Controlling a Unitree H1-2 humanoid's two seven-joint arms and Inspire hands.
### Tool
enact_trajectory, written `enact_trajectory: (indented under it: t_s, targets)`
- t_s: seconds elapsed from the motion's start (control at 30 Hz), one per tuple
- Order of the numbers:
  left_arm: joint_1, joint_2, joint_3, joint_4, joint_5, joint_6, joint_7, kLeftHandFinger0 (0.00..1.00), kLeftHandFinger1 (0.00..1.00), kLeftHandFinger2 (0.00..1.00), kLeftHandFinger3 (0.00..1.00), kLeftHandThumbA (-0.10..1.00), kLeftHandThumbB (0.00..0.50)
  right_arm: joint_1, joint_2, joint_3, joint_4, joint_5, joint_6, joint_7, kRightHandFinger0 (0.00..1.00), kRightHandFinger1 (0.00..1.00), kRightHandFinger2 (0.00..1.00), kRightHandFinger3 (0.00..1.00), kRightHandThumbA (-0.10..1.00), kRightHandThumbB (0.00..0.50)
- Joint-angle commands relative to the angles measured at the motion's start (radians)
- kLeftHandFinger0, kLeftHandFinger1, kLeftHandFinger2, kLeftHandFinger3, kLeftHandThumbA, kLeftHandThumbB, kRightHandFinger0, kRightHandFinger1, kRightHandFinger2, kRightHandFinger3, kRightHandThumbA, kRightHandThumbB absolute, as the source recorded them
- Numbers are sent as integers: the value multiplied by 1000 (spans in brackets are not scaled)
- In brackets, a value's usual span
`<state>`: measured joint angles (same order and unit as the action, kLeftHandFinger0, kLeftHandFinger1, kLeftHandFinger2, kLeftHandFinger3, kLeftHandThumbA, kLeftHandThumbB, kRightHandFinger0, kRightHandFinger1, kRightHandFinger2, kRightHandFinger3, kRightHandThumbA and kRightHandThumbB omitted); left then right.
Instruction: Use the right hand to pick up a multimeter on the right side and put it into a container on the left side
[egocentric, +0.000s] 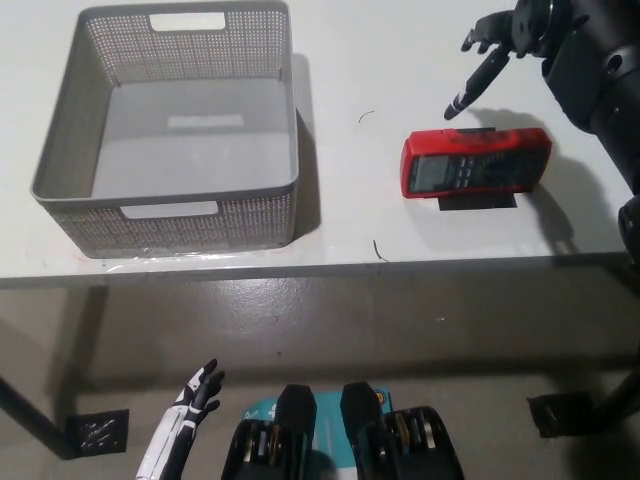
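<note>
A red multimeter (476, 163) with a dark face lies flat on the white table (380, 60), right of centre, over a strip of black tape. My black right hand (500, 50) hovers open just beyond its far edge, fingers spread, one finger pointing down toward the meter's top left. The hand does not touch the meter. On the left stands a grey perforated basket (168, 130), with nothing inside. My white left hand (185, 425) hangs low at the bottom left, below the table edge, open.
The table's front edge (320, 268) runs across the middle of the view, with grey floor below it. A gap of bare tabletop separates basket and meter. Small black marks dot the tabletop near the meter.
</note>
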<state>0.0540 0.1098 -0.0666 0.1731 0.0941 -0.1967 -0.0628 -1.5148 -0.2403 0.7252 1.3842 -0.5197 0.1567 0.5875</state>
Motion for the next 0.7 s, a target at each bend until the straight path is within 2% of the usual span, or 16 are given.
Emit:
enact_trajectory:
  t_s: [0.0,0.07,0.2,0.23,0.33,0.57,0.6,0.67]
  targets:
    - [-2,9,-2,-29,-4,-28,-8,1000,1000,1000,1000,1000,455,-46,-16,7,1,-40,-43,25,1000,1000,1000,1000,949,500]
    - [-6,10,0,-31,-11,-27,-13,1000,1000,1000,1000,1000,453,-44,-28,13,18,-41,-97,105,1000,1000,1000,1000,1000,462]
    - [-11,13,1,-28,-10,-29,-14,1000,1000,1000,1000,1000,448,-38,-29,1,21,-35,-106,115,1000,1000,1000,1000,1000,439]
    - [-11,12,2,-26,-9,-29,-12,1000,1000,1000,1000,1000,449,-37,-28,-1,22,-34,-101,115,1000,1000,1000,1000,1000,440]
    - [-11,14,-2,-17,-7,-43,-15,1000,1000,1000,1000,1000,438,-22,-18,9,22,-51,-67,90,1000,1000,1000,1000,970,500]
    - [-13,17,1,-19,-8,-37,-20,1000,1000,1000,1000,1000,440,17,2,26,20,-91,-56,15,1000,1000,1000,1000,966,500]
    - [-14,17,-2,-22,-3,-32,-22,1000,1000,1000,1000,1000,441,31,5,22,27,-83,-97,48,1000,1000,1000,1000,1000,500]
    - [-16,13,-4,-22,-4,-30,-21,1000,1000,1000,1000,1000,445,45,11,-11,33,-53,-103,49,1000,1000,1000,1000,946,500]
